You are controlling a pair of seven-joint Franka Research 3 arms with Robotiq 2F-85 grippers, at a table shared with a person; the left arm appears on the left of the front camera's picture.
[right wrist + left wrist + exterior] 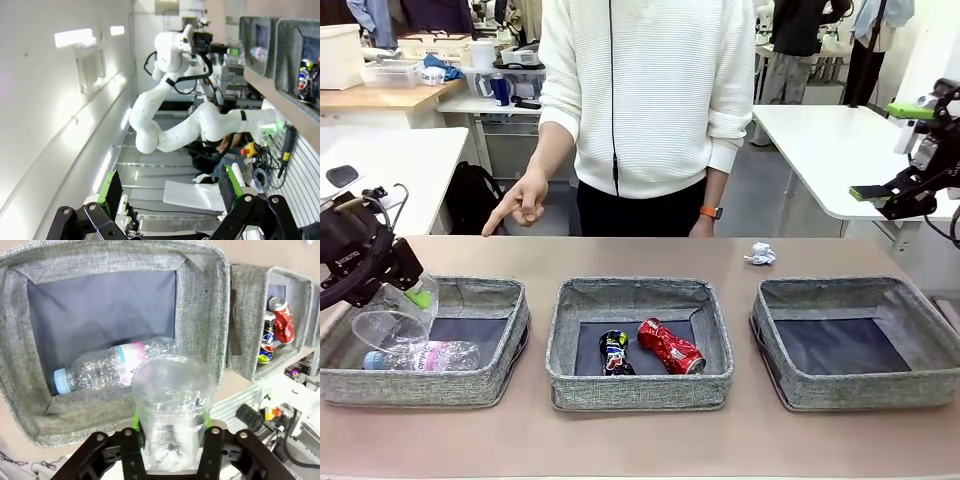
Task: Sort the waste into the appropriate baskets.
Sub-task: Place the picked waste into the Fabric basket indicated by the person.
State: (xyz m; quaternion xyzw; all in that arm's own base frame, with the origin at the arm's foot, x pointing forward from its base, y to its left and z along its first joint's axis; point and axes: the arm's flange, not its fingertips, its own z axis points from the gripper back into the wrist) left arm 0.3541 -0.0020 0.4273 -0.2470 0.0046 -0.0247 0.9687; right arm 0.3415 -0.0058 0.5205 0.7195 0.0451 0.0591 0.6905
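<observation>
While a person [645, 100] in a white sweater stands at the far side of the table [640, 440], three grey baskets sit in a row across the lower half of the front view. At lower left, the left gripper [412, 296] hangs over the left basket [470, 385] with a clear cup [390, 325] between its green pads. The wrist view shows the pads [136, 422] right beside the cup's [172, 410] sides; whether they press it or have let go cannot be told. Below the cup a clear bottle [425, 356] with a pink label lies on its side on the basket's dark base, along the near wall.

The middle basket [640, 385] holds two crushed cans side by side, a dark can [614, 352] on the left and a red can [670, 346] on the right, close together. The right basket [860, 385] shows its dark base.

A white paper ball [760, 254] rests on the table beyond the right basket, near the far edge. The person's hand [520, 205] points downward at upper left of centre, above the table's far edge.

At the upper right edge, the right gripper [893, 150] is raised well above the table, its fingers spread apart and holding nothing. Its wrist view shows the two green-padded fingers [112, 190] wide apart.
</observation>
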